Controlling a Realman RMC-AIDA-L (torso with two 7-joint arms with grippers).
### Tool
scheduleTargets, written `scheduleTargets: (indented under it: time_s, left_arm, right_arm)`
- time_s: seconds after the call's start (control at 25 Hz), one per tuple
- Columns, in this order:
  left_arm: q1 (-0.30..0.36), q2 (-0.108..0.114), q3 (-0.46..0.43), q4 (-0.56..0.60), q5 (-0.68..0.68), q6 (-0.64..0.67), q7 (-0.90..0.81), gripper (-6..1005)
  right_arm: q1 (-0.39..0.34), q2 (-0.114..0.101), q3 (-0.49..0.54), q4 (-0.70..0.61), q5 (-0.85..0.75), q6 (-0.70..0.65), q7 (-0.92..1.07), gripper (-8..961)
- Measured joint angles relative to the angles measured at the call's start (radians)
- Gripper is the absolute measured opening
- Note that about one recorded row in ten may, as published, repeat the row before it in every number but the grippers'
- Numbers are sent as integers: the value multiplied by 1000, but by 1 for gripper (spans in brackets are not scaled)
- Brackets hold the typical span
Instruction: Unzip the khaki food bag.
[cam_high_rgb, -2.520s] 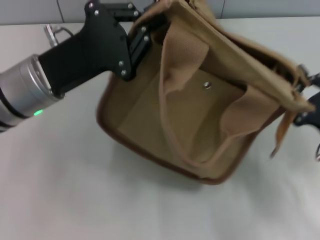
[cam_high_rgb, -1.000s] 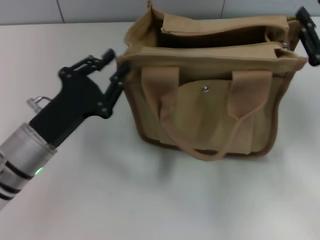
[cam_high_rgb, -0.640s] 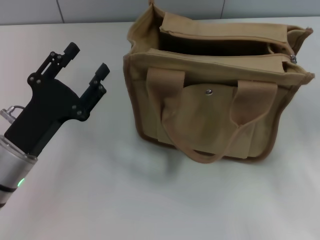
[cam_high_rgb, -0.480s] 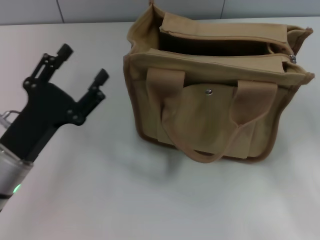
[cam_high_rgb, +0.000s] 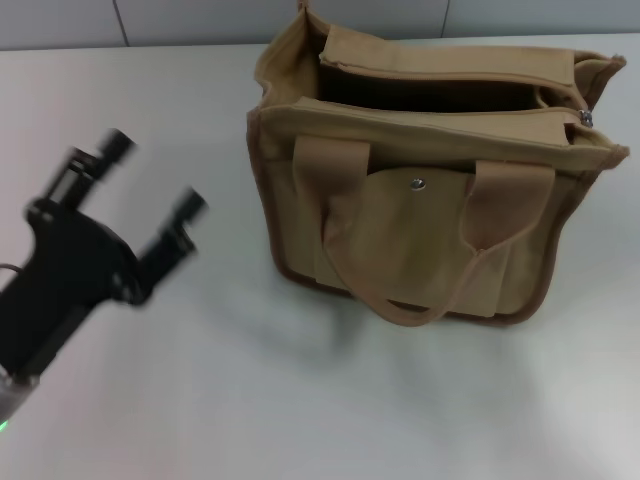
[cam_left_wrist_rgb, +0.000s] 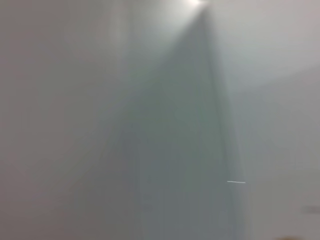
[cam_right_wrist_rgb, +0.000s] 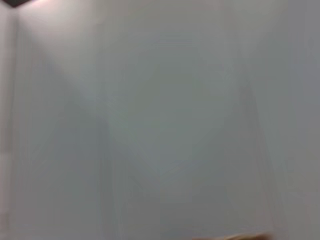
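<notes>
The khaki food bag (cam_high_rgb: 430, 190) is standing unzipped on the worktop (cam_high_rgb: 300, 400). The left pincer (cam_high_rgb: 150, 180) is hovering well apart, gaping wide, holding nothing.

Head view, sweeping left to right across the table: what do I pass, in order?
left gripper, open and clear of the bag → khaki food bag, standing with its top open → zipper pull at the bag's right end.

All I get of my left arm is its matte black, angular left tool (cam_high_rgb: 150, 180): a flat, plate-like body that forks into two slim prongs capped with rounded black tips (cam_high_rgb: 117, 143). A speck of green light glows where it leaves view.
</notes>
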Motion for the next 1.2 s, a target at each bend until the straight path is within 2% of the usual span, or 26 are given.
scheduleTargets:
  time_s: [0.2,0.36,0.4,0.48,0.52,0.64,1.2]
  left_arm:
    - [-3,0,141,184,56,16,-203,778]
    - [-47,16,309,320,163,8,-429,778]
    - [-62,16,341,351,188,3,-493,778]
    - [-62,16,341,351,188,3,-493,778]
    - [-72,9,364,391,212,0,-534,778]
    - [-70,-1,371,413,215,-6,-530,778]
    - [-66,-5,373,407,214,-22,-517,778]
  right_arm:
    - [11,0,-66,-137,-133,3,125,818]
    - [62,-3,-148,-321,-311,-1,299,818]
    - [92,-3,-158,-396,-380,-2,403,818]
    - [106,-3,-158,-423,-403,-2,437,818]
    - [106,-3,-158,-423,-403,-2,437,818]
    - [115,-3,-158,-429,-406,-2,444,818]
    - [130,0,-159,-425,-408,19,438,818]
